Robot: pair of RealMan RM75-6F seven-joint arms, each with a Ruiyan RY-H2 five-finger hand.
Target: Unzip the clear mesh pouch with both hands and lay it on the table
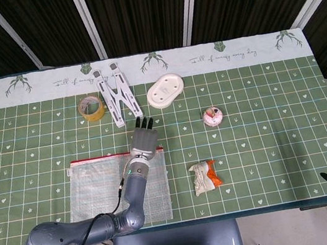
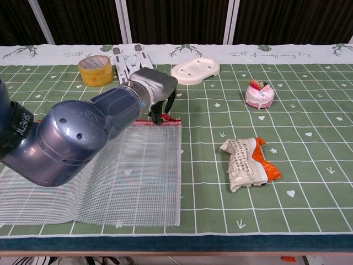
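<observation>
Tape roll (yellow), soap dish

A green grid-patterned cloth with a white deer-print border covers the tabletop. On it, lower left, the clear mesh pouch lies flat. Upper left sit a roll of yellow tape and a white folding stand. A white oval dish lies top centre, a small pink cake right of centre, and a crumpled wrapper below it.
</observation>
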